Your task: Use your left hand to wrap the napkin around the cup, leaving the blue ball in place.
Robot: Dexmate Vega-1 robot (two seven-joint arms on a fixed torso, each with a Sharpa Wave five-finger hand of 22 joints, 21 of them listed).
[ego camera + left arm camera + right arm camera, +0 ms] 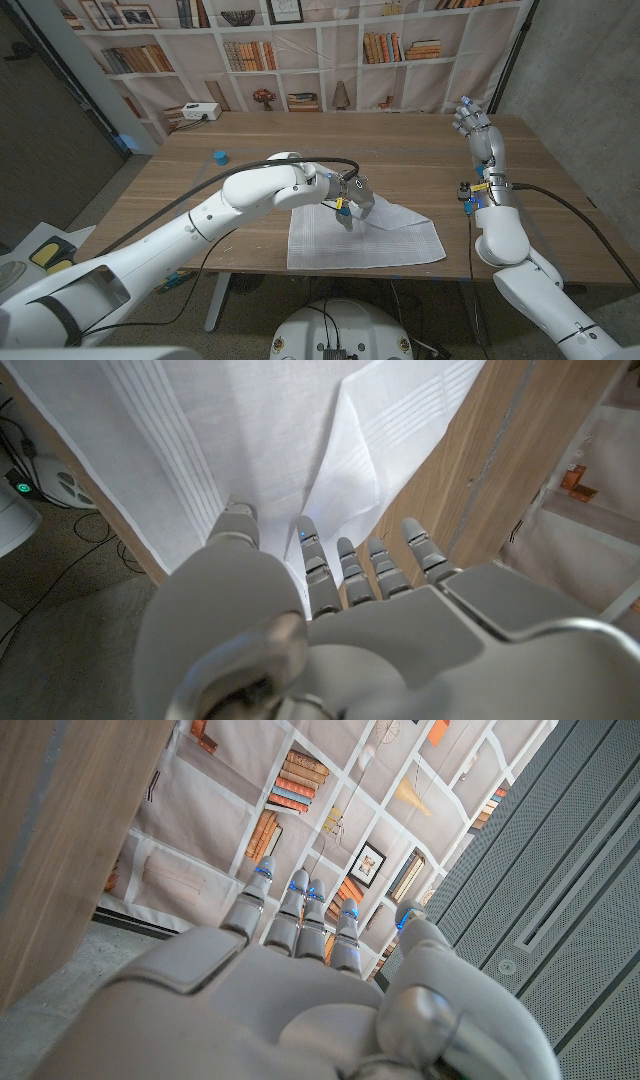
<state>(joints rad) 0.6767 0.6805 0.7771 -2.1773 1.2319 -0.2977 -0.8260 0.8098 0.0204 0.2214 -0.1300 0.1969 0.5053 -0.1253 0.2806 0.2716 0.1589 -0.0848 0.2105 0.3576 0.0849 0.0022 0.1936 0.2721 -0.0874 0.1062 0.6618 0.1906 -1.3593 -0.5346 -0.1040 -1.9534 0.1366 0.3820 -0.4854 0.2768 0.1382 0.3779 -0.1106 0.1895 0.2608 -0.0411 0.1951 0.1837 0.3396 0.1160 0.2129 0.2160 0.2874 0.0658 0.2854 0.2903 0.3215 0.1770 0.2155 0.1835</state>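
— Nearest the front edge of the bench (250, 140), what do you see?

— The white napkin (330, 245), spread mostly flat with its front hem along that edge. One corner or fold is raised at its far side, and the left hand (352, 200) is right on that raised part, fingers pointing down into the cloth.

— Is it holding the cloth?

— In the left wrist view the fingers (318, 565) reach onto the napkin, a fold of it rising between thumb and fingers — it looks like a light pinch of that fold, though I cannot be sure the cloth is really caught.

— And the cup?

— I cannot make out a cup anywhere; if there is one, it is hidden under the hand or the raised cloth. So which way the fold must travel I cannot tell.

— The ball?

— Farther back and toward the robot's left, a small blue thing (219, 157) stands well apart from the napkin. I judge any sweep of the cloth should stay on the near side, away from it.

— The other arm?

— The right hand (473, 122) is raised at the far right side of the bench, fingers spread, holding nothing — the left is plainly the nearer one.
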